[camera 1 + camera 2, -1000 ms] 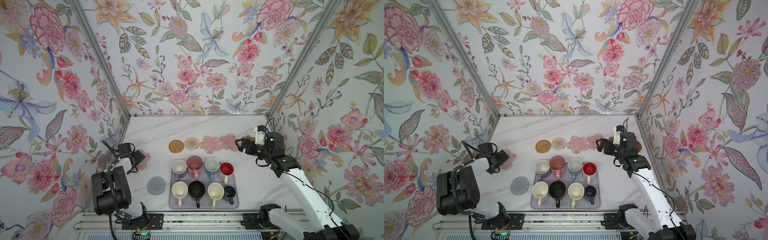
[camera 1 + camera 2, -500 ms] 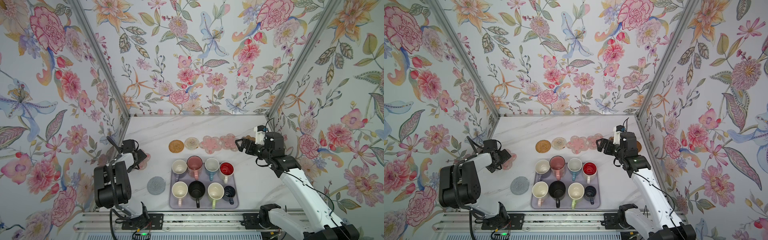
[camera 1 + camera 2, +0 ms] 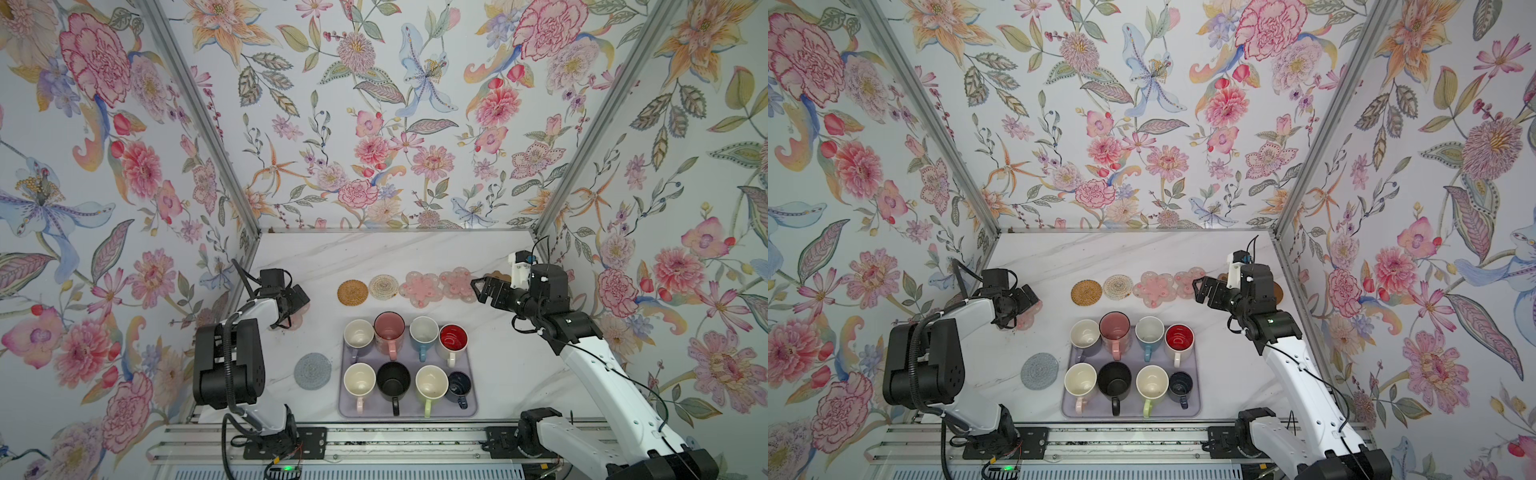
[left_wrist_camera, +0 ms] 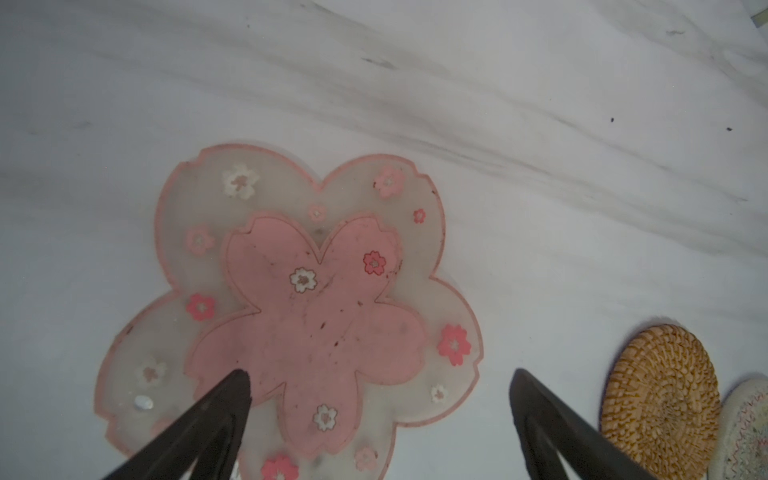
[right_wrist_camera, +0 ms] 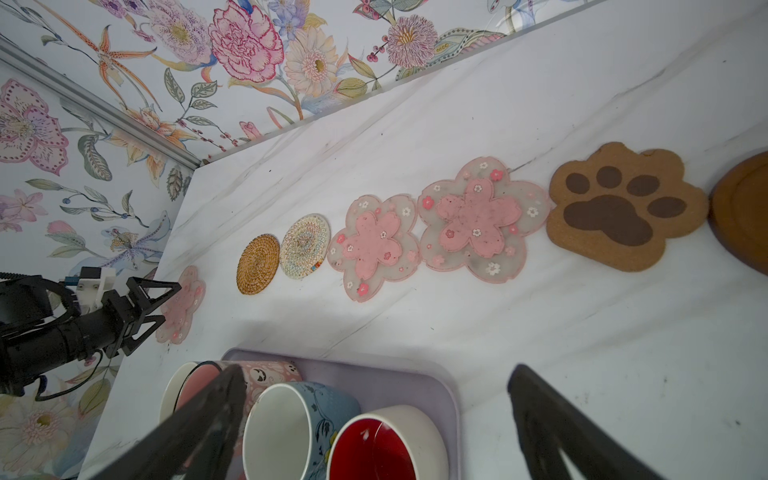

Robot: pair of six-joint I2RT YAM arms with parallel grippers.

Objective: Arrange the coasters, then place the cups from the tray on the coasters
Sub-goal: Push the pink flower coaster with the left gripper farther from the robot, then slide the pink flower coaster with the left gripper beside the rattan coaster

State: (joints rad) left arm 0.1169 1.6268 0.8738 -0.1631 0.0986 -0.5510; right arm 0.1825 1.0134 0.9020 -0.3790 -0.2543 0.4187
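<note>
Several coasters lie in a row at the back: tan rattan point(image 3: 352, 292), beige woven point(image 3: 383, 286), two pink flowers point(image 3: 422, 289), a brown paw point(image 5: 623, 203) and a brown disc point(image 5: 744, 216). A third pink flower coaster point(image 4: 299, 307) lies flat at the left. My left gripper point(image 4: 380, 374) hovers open just over its edge, one finger above the coaster, the other above bare table. A grey knitted coaster point(image 3: 312, 370) sits left of the lavender tray point(image 3: 374, 411), which holds several cups point(image 3: 393, 379). My right gripper point(image 3: 478, 291) hangs open and empty near the row's right end.
Flowered walls close in the marble table point(image 3: 374, 253) on three sides. The left arm's base point(image 3: 228, 365) stands beside the grey coaster. A metal rail point(image 3: 374, 444) runs along the front edge.
My left gripper has swung right and toward the back, coming over the pink flower coaster at the left. The right arm has not moved.
</note>
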